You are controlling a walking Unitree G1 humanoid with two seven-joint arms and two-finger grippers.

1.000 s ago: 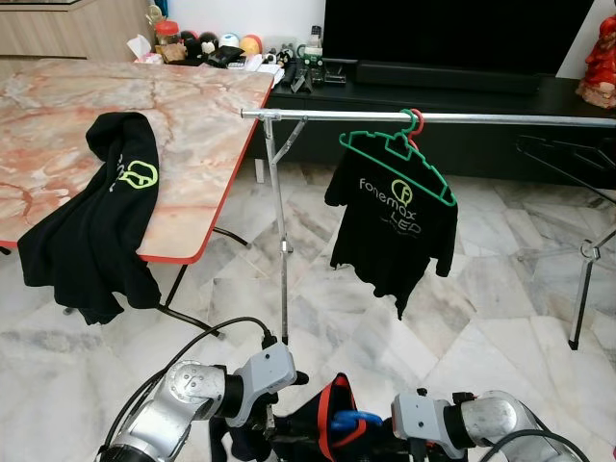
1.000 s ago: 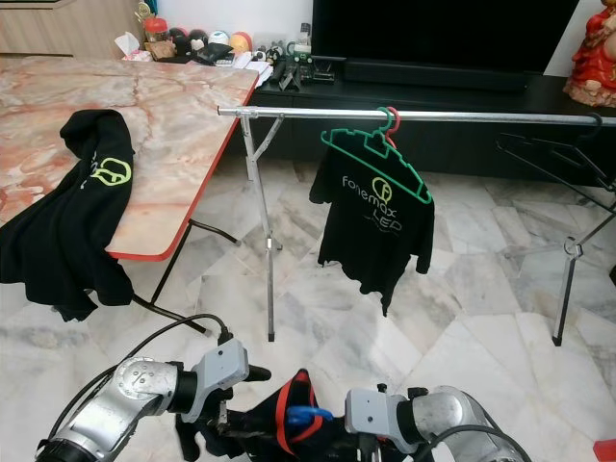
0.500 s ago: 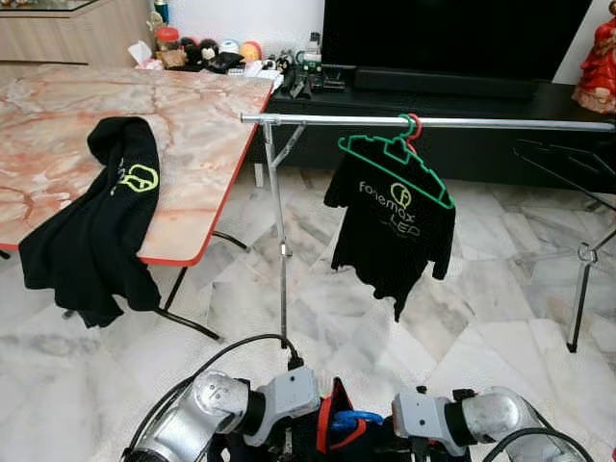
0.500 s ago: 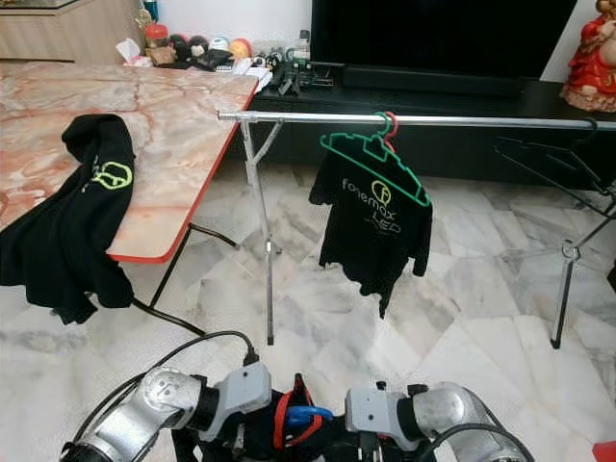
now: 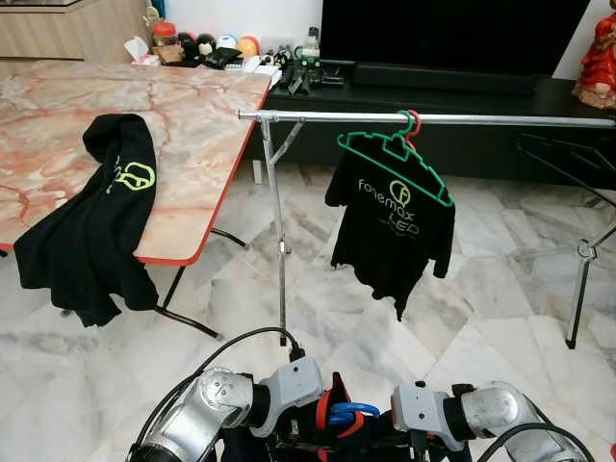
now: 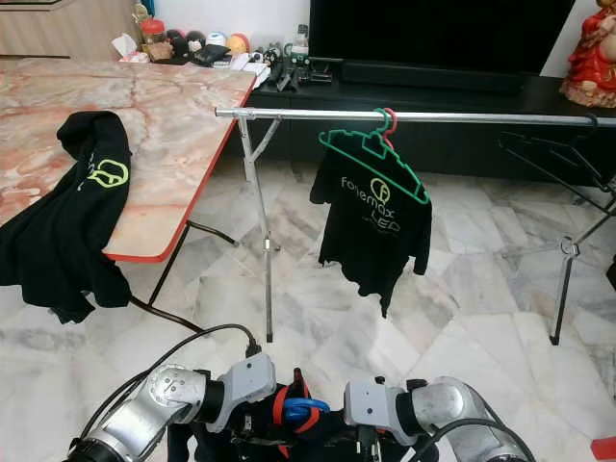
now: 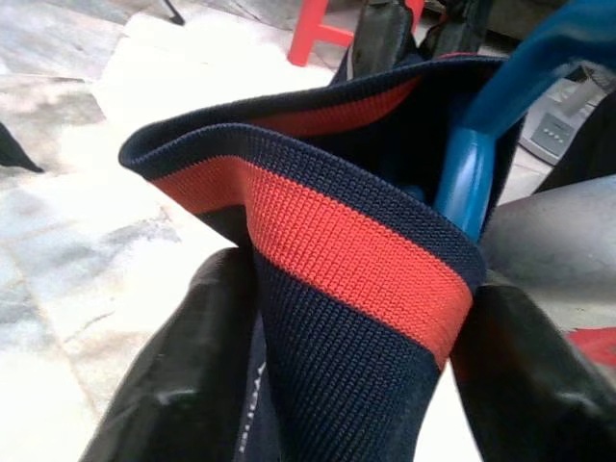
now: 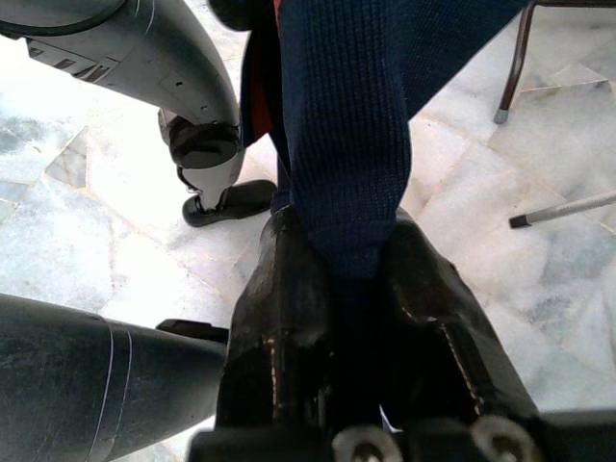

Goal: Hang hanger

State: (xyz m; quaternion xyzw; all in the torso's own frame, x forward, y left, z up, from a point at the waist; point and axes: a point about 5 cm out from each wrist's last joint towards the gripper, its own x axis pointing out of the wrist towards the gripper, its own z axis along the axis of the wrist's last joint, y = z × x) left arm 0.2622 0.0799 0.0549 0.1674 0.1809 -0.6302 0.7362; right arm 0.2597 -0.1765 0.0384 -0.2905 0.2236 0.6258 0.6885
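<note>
the blue hanger (image 5: 345, 420) sits low in front of the robot, well below and on the near side of the rail (image 5: 423, 118), threaded inside a navy garment with a red-striped collar (image 7: 337, 250). the left gripper (image 7: 346, 385) has its fingers (image 7: 188, 375) apart around the knitted collar, the cloth lying between them without looking squeezed. the right gripper (image 8: 361, 289) has its fingers (image 8: 279, 318) together, clamped on a fold of the navy knit.

on the rail a green hanger (image 5: 395, 159) carries a black t-shirt (image 5: 393, 231), with free bar to either side of it. a black wire hanger (image 5: 568, 159) hangs further along the rail, away from the worktop (image 5: 115, 125). on the worktop, beside the rail's near end, another black shirt (image 5: 91, 221) drapes over the edge.

the garment looks soft and limp, so it will sag and slide rather than carry any load; the plastic hanger is the stiff, light part. the surer hold is probably on the hanger itself near its neck, under the hook, with the cloth pinched against it so the collar does not slip off a shoulder. the hook pokes out of the collar opening, curled over toward the right gripper; it should clear the collar before it meets the rail.
</note>
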